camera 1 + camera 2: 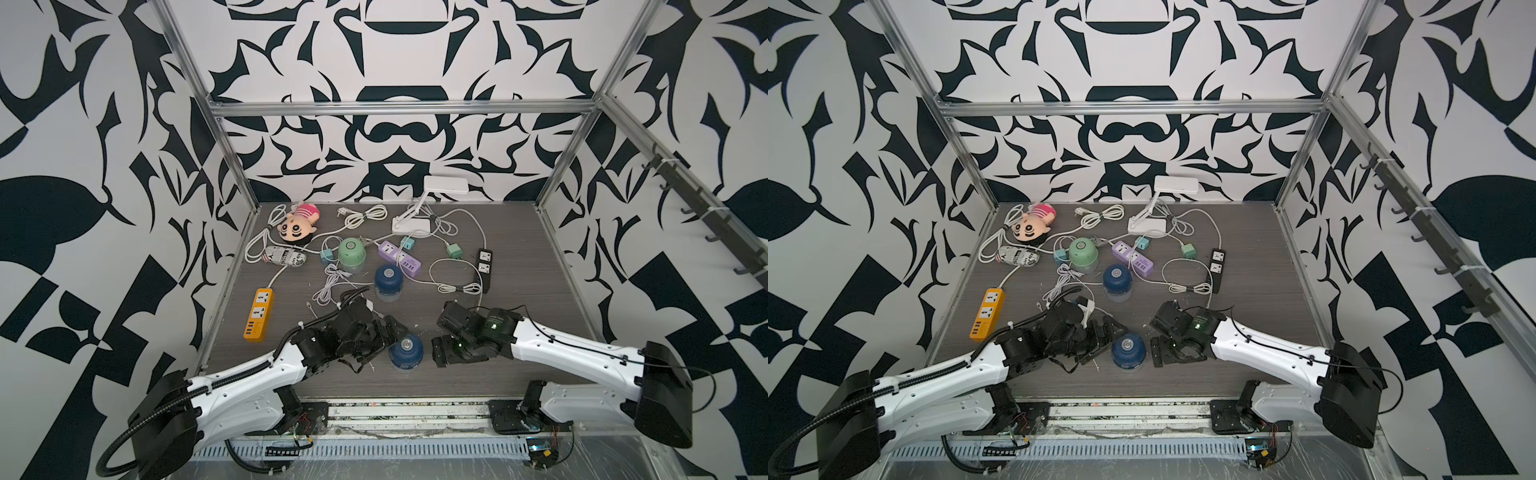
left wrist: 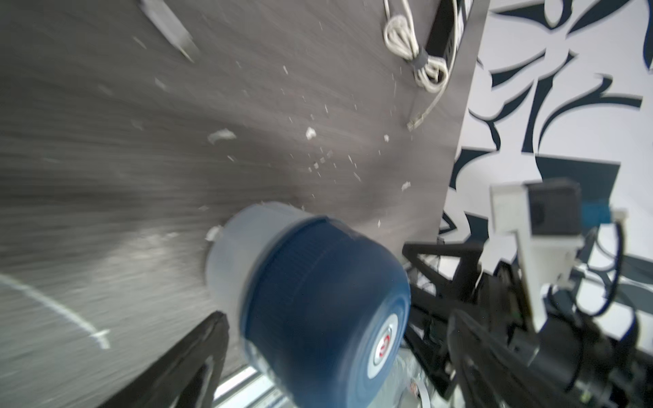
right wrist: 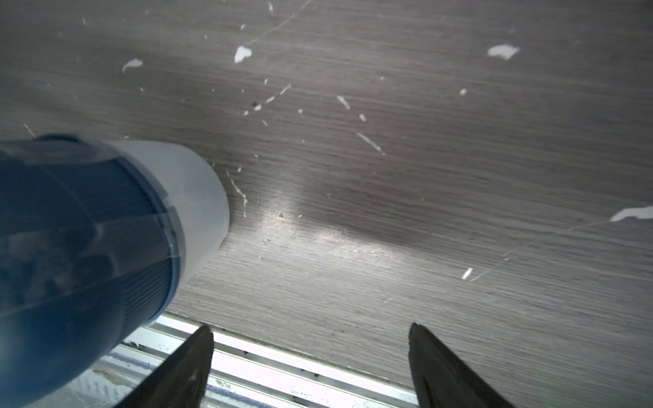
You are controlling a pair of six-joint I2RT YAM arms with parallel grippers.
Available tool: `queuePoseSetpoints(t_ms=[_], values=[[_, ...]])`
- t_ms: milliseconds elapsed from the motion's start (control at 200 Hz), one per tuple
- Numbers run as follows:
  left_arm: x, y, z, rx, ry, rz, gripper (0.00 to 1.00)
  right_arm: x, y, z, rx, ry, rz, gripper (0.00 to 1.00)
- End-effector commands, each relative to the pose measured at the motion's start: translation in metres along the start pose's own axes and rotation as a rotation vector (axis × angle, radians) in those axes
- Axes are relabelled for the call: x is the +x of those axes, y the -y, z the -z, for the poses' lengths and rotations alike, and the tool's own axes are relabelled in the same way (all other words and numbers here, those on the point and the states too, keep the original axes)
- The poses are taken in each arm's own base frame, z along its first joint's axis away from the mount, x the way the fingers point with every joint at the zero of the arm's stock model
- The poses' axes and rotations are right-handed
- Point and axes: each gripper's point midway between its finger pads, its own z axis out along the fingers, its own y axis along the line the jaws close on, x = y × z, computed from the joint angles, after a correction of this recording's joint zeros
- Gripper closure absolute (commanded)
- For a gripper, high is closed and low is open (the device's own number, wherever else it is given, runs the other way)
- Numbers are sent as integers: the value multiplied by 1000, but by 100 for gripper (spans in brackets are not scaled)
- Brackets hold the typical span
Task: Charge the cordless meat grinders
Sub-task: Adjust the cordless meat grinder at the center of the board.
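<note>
Navy cordless meat grinder (image 1: 406,353) stands upright near the tabletop's (image 1: 540,291) front edge, between left pincer (image 1: 384,343) and right pincer (image 3: 311,328), both spread wide and empty; with no cable seen on it, the step is likely securing it, next closing on its ribbed dome.

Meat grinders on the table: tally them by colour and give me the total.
Navy blue: 2, the front navy grinder and the middle navy grinder beside the purple power strip
Mint green: 1, the mint green grinder
Total: 3
</note>
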Motion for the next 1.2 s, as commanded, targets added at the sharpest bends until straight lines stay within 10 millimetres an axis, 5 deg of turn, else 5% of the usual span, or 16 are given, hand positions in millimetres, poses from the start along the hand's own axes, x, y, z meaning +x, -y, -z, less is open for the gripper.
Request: queuePoseSetpoints(t_ms=[0,265,1195], values=[[-25,-25,25,-131,142,-15,1,-11,-13,-1,-22,31,-9,11],[-49,-44,49,-169,209,8,1,-34,-41,0,-39,40,55,11],[-79,-56,57,-129,214,53,1,-81,-127,-16,-94,6,264,14]])
